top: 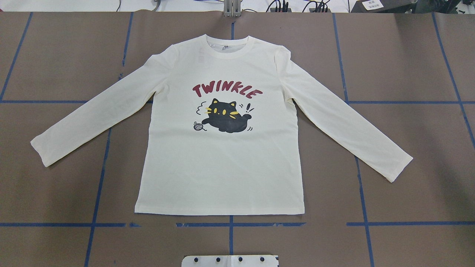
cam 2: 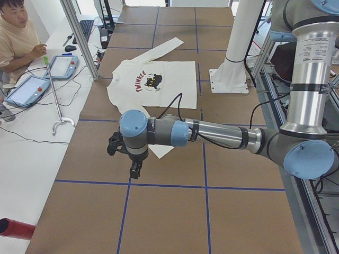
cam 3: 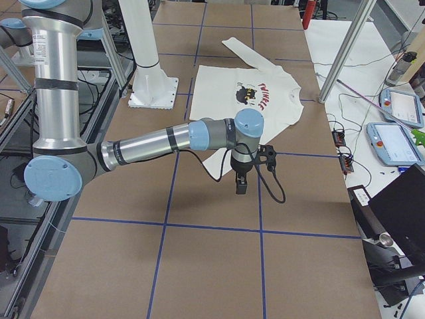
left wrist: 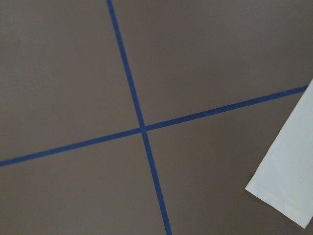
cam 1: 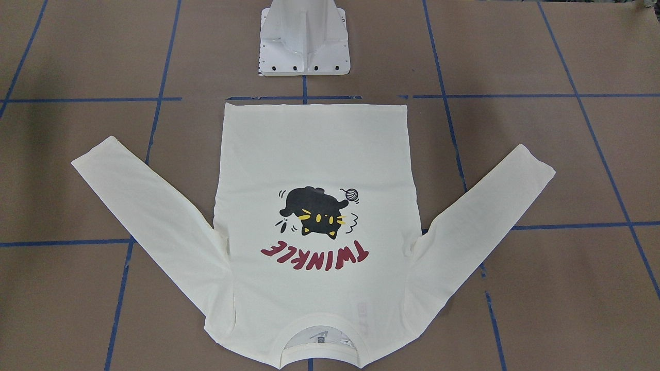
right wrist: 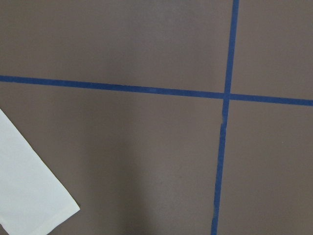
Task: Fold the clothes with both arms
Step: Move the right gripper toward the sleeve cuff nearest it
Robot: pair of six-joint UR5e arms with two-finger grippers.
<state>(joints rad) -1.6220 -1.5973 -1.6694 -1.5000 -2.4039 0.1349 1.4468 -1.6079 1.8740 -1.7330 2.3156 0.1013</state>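
T-shirt (top: 222, 163) lies flat on the table (top: 408, 55), print side up. The collar (top: 230, 46) is at the far edge from the robot and the hem (top: 219, 211) is nearest the white pedestal base (cam 1: 304, 41). Both sleeves are spread outward and down. No fold is made yet.

The left hand (cam 2: 135, 170) hangs above the table near the left cuff (top: 41, 150), touching nothing. The right hand (cam 3: 240, 186) does the same near the right cuff (top: 400, 167). Each hand shows only in a side view and the wrist cameras show no fingers, so you cannot tell whether they are apart or together. Each wrist camera catches just a cuff corner and blue tape lines (left wrist: 142, 128).

Risks from here, as judgement:
- The cloth is thin and pressed flat on the table. Fingers may skate over a cuff, or push a ridge ahead of them instead of getting under it.
- A hand may pinch only the top layer of a sleeve. The lower layer would then trail and the fold come out lumpy.
- If one arm lifts or travels ahead of the other, the body gets dragged askew off the tape grid.
- A sleeve carried too low will sweep the body and wrinkle the print.

Containers: no bin, tray or basket shows in any view, so there is nothing to log there.
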